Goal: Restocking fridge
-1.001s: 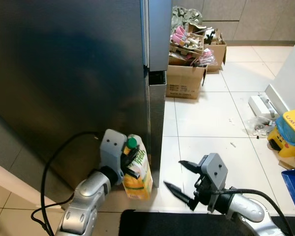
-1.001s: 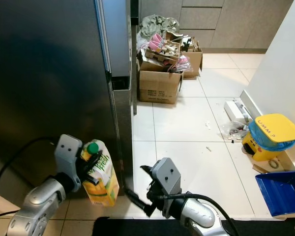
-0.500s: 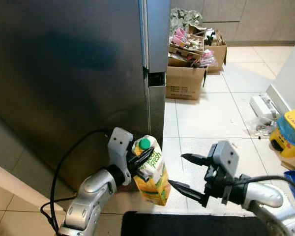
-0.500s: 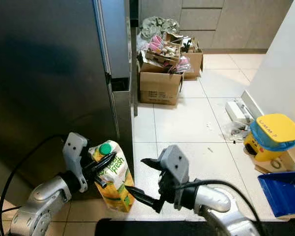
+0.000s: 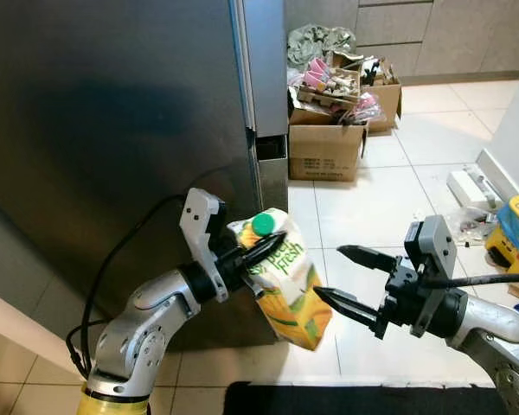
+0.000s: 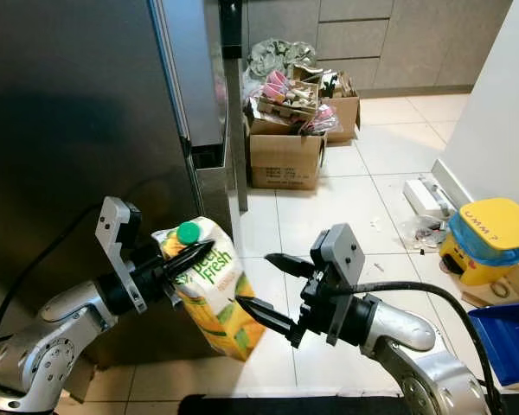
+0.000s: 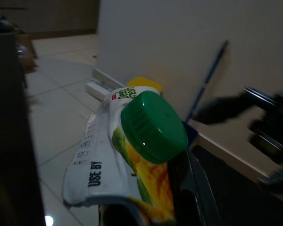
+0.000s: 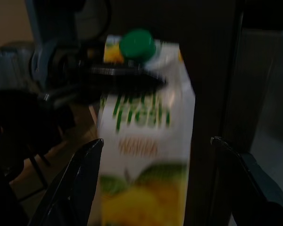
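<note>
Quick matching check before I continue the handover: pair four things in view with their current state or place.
Things:
1. juice carton
2. right gripper
3. fridge door
4. cardboard boxes

States:
A. closed
B. on the tiled floor beyond the fridge
C. held tilted, with a green cap on top
D. open, its fingers beside the carton

The left gripper grips the carton near its top.

Pairs: 1-C, 2-D, 3-A, 4-B
</note>
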### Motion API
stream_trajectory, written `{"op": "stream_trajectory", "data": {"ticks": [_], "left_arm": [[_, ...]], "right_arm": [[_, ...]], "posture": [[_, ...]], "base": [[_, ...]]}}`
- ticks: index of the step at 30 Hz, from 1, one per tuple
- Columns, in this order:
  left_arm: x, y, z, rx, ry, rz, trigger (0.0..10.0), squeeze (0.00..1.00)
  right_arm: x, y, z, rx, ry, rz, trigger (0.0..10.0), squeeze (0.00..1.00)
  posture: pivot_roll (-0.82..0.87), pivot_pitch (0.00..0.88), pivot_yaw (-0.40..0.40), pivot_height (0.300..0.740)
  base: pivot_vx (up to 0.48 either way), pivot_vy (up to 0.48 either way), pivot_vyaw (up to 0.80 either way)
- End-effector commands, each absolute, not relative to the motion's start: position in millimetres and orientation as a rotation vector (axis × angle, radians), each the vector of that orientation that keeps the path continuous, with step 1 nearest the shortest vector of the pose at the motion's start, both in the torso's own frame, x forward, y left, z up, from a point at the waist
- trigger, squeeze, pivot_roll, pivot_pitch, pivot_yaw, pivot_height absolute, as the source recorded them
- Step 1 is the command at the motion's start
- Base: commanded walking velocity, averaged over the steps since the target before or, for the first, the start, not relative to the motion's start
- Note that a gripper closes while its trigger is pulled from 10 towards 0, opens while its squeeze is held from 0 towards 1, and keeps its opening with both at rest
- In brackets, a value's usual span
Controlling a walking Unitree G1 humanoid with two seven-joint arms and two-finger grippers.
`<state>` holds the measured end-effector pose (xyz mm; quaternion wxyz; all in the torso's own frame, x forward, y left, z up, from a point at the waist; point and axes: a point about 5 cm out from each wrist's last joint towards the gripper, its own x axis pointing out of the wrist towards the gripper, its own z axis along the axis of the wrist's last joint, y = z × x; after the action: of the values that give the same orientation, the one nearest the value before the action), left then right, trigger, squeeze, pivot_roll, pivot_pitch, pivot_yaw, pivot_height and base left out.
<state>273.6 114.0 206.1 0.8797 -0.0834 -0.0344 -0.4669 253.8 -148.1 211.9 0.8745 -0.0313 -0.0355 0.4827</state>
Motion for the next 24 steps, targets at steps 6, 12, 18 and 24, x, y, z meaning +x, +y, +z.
{"op": "stream_trajectory", "data": {"ticks": [6,12,18,24], "left_arm": [[254,104,212,-0.210,-0.034,-1.159,10.0,0.00],[246,103,216,-0.264,0.001,-1.262,10.0,0.00],[239,105,218,-0.309,0.041,-1.345,10.0,0.00],[238,103,220,-0.361,0.053,-1.369,10.0,0.00]], "right_arm": [[256,-145,216,-0.067,-0.056,1.083,10.0,0.00],[248,-143,219,-0.037,-0.035,1.166,10.0,0.00],[238,-141,224,0.058,-0.024,1.251,10.0,0.00],[230,-139,225,0.135,-0.021,1.323,0.0,0.00]], "posture": [[-0.11,0.120,0.105,0.740],[-0.12,0.121,0.102,0.740],[-0.13,0.121,0.100,0.740],[-0.13,0.114,0.092,0.740]], "base": [[0.000,0.000,0.00],[0.000,0.000,0.00],[0.000,0.000,0.00],[0.000,0.000,0.00]]}}
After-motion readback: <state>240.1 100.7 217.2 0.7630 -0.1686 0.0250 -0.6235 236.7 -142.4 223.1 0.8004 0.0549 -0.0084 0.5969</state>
